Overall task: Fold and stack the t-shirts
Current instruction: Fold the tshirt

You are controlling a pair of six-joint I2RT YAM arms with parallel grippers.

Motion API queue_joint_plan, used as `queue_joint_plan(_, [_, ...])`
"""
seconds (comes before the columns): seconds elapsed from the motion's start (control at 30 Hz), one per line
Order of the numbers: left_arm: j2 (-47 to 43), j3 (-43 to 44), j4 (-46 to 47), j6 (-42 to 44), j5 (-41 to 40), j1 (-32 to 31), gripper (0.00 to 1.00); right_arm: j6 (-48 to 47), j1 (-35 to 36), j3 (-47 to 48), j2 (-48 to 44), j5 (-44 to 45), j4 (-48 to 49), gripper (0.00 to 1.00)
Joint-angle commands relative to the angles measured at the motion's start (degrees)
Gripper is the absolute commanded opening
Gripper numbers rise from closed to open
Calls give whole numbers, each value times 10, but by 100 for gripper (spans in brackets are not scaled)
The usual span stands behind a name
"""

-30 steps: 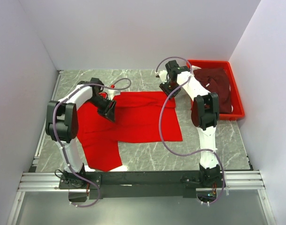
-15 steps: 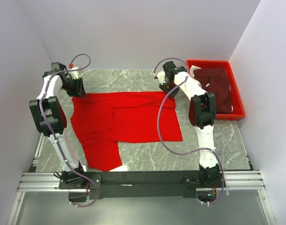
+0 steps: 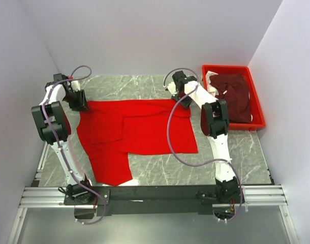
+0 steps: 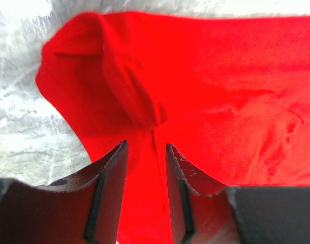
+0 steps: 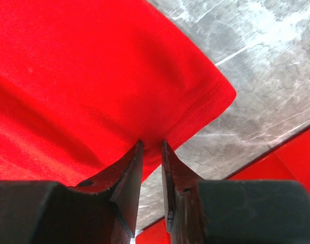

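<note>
The bright red t-shirt (image 3: 140,132) lies spread on the tabletop (image 3: 160,175), the maroon t-shirt (image 3: 234,94) in a tray (image 3: 226,66) beyond its right edge, left claw (image 4: 145,147) open just above its far-left corner, right claw (image 5: 151,143) pinching its far-right hem.

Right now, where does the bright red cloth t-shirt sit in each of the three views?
Top external: the bright red cloth t-shirt lies spread across the centre and left of the table.
Left wrist: it fills the top and right, with a fold running down the middle.
Right wrist: it fills the upper left, its hemmed corner at centre right.
Shared landmark: the grey marbled tabletop.
</note>
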Motion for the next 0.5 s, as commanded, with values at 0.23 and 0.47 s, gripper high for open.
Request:
queue_joint_plan(0.23, [78, 60, -17, -19, -36, -3, 39, -27, 0, 84, 49, 47, -4, 25])
queue_joint_plan(0.47, [131, 147, -18, -27, -22, -3, 40, -56, 6, 103, 76, 109, 84, 24])
